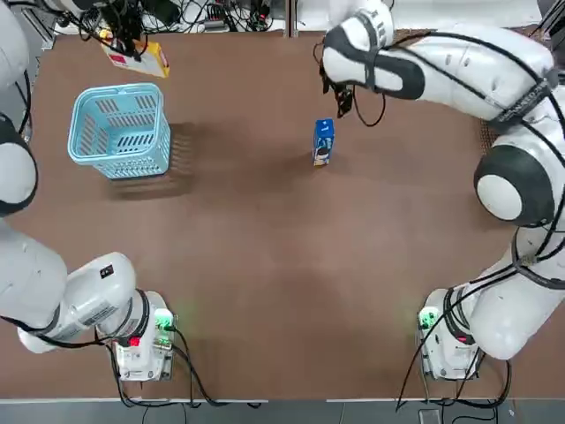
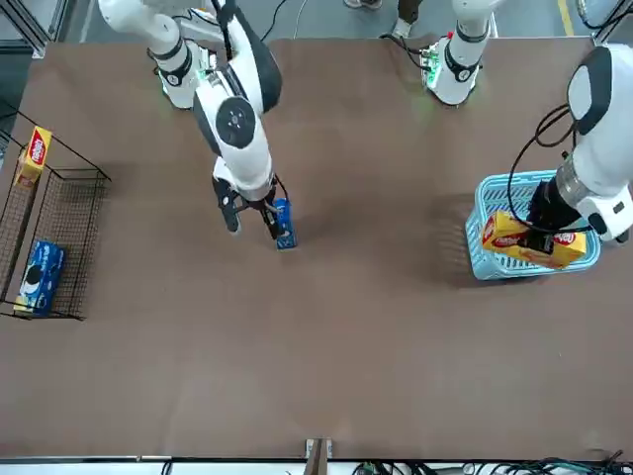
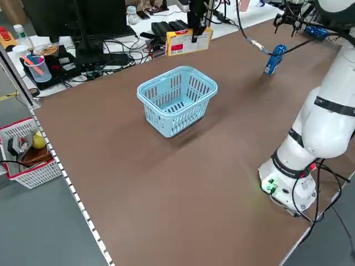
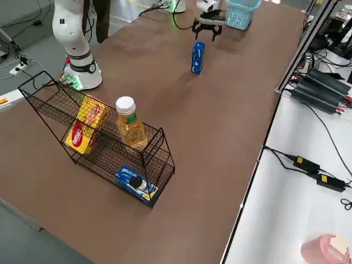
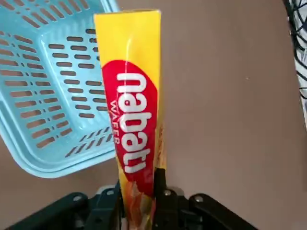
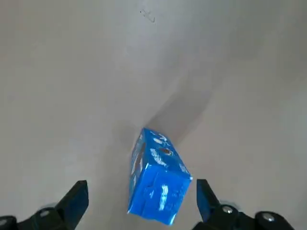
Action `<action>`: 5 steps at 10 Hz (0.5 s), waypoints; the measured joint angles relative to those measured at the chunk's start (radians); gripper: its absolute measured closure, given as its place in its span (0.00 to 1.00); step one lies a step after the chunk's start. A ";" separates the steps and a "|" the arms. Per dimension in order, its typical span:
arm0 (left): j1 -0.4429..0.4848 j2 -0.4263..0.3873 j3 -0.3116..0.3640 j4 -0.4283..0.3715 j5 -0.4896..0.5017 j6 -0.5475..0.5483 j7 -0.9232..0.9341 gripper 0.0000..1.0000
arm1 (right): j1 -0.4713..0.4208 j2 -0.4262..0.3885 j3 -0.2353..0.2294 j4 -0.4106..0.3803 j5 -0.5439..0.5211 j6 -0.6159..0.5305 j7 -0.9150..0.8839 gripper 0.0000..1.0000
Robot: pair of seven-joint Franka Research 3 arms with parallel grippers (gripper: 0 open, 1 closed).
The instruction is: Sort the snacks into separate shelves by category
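Looking down from overhead, a light blue basket point(image 1: 120, 130) is seen on the brown table point(image 1: 265, 265). Beyond its far side the left gripper point(image 1: 132, 46) is clamped on a yellow box point(image 1: 137, 57) held in the air. Well to the right of the basket a blue cookie packet point(image 1: 324, 142) stands upright, with the right gripper point(image 1: 340, 97) just beyond it, fingers spread wide.

From the front, the yellow box point(image 2: 532, 240) is shown hanging level over the basket point(image 2: 495, 259), gripped by the left gripper point(image 2: 547, 228). Far from the basket the right gripper point(image 2: 251, 213) hovers above the blue packet point(image 2: 284, 223), and a black wire rack point(image 2: 54, 242) is seen at the table's end.

From the left side, the box point(image 3: 187, 40) is seen behind the basket point(image 3: 176, 100), and the packet point(image 3: 272, 60) far beyond.

From the right side, the rack point(image 4: 96, 143) is shown holding another yellow box point(image 4: 85, 131), a capped bottle point(image 4: 130, 124) and another blue packet point(image 4: 136, 183); the basket point(image 4: 242, 14) lies far off.

At the left wrist, the box point(image 5: 134, 115) is pinched between both fingers, next to the basket point(image 5: 43, 91).

At the right wrist, the packet point(image 6: 156, 184) is framed between wide-set fingers point(image 6: 72, 199), untouched.
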State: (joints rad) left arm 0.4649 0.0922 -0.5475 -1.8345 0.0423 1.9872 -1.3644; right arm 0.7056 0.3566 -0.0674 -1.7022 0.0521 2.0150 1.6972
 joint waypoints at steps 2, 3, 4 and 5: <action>-0.024 0.038 -0.005 0.004 0.001 0.000 -0.014 0.75 | -0.002 -0.001 0.004 -0.011 0.000 0.024 0.012 0.00; -0.035 0.052 -0.006 0.007 0.001 0.001 -0.016 0.75 | -0.005 -0.002 0.004 -0.012 0.000 0.037 0.029 0.00; -0.040 0.059 -0.006 0.009 0.001 0.001 -0.016 0.75 | -0.008 -0.003 0.004 -0.022 0.000 0.057 0.042 0.00; -0.039 0.062 -0.005 0.013 0.001 0.001 -0.016 0.75 | -0.009 -0.003 0.004 -0.044 0.000 0.081 0.046 0.00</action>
State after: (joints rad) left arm 0.4260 0.1542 -0.5527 -1.8210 0.0434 1.9886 -1.3805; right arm 0.6962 0.3539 -0.0635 -1.7459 0.0517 2.0963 1.7430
